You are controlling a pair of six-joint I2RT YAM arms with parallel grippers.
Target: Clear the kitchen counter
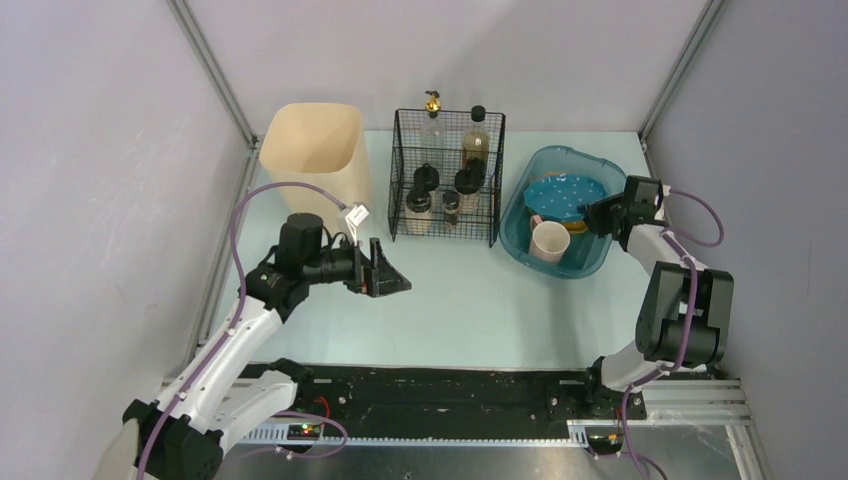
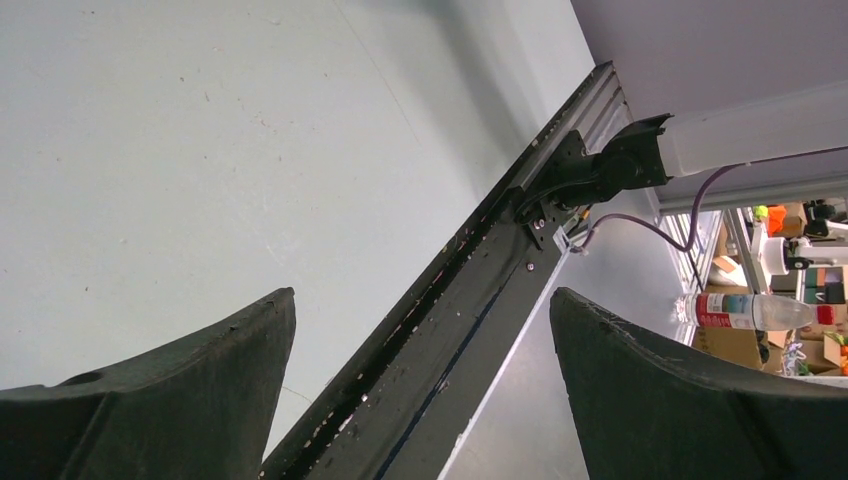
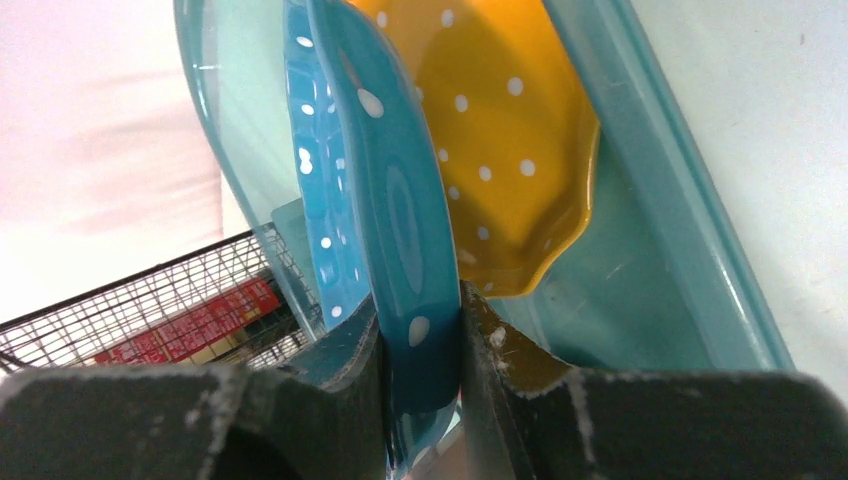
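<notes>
Tabletop (image 1: 470,310) of pale mint-blue, flat and matte, stretching from the back wall to the black front rail (image 1: 440,385). Along its back part, left to right: beige bin (image 1: 320,195), black wire basket (image 1: 400,170) holding several bottles, translucent teal tub (image 1: 590,262).

Left pincer (image 1: 405,283) open and empty, fingers spread wide, hovering over the tabletop in front of the bin and near the basket's left front corner, touching neither. Between the two dark fingers (image 2: 200,390) in the left wrist view, only pale tabletop and the rail running slantwise.

Right pincer (image 3: 420,330) closed on the rim of a blue plate (image 3: 390,200) with white dots, one finger pressed to each face. Plate edge-on in the right wrist view, tilted up inside the tub in the top view. Just behind it, also within the tub, a yellow plate (image 3: 500,150) with white dots and a wavy rim, partly covered by the blue one. Pale mug (image 1: 548,241) in the tub's near end, mouth showing from above, just beside the plates. Cannot tell whether the blue plate's lower edge rests on the tub or hangs free. Right arm folded at the tabletop's right side, wrist reaching leftward over the tub's rim.
</notes>
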